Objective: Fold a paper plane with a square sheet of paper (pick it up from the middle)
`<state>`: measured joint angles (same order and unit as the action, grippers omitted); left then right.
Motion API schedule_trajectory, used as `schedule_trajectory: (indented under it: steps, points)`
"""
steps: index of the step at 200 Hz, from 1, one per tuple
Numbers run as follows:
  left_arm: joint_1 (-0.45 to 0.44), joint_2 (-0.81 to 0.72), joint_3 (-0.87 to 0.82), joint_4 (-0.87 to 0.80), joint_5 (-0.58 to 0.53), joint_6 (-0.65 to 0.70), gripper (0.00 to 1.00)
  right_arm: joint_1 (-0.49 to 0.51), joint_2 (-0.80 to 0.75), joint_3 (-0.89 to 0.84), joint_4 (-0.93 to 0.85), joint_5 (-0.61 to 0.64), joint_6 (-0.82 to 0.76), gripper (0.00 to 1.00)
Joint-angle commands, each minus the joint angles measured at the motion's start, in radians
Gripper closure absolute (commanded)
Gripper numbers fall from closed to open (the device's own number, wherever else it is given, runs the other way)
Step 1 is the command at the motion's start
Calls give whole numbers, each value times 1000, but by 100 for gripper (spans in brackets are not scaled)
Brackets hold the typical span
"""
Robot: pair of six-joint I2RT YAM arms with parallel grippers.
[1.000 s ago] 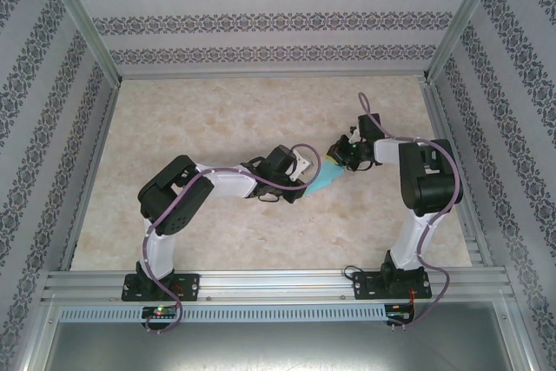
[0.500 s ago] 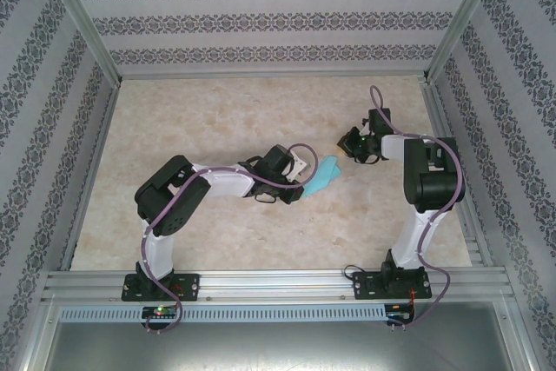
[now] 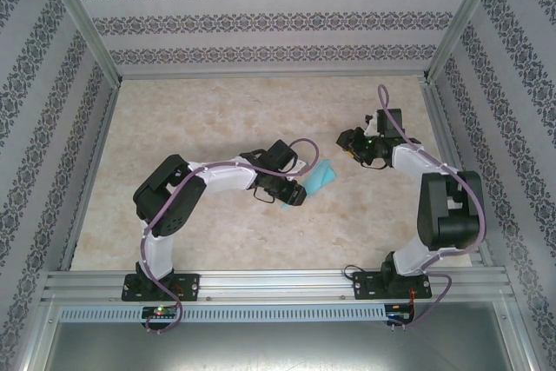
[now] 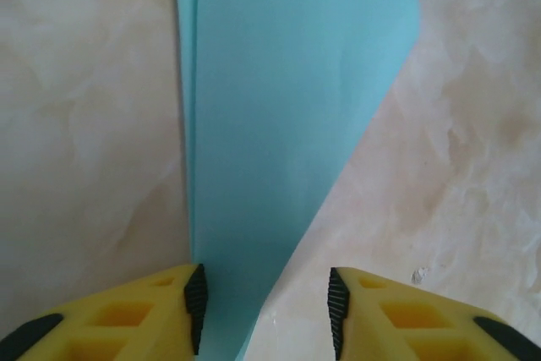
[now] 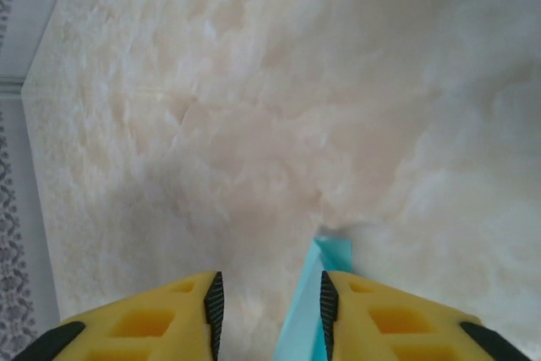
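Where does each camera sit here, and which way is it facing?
Top external: above and behind the arms, looking down on the table; both arms show.
Left wrist: on the left wrist, looking down past the left gripper onto the paper plane.
Right wrist: on the right wrist, looking past the right gripper across the table.
Shared: all see the paper plane.
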<state>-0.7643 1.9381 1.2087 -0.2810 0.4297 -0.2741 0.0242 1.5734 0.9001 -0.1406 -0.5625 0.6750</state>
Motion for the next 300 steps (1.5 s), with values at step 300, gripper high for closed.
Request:
schedule_trajectory:
  steps: [300]
  points:
    - [-24,67,200,-207,-170,76,72,3,-176,-261,21,-64,20,56]
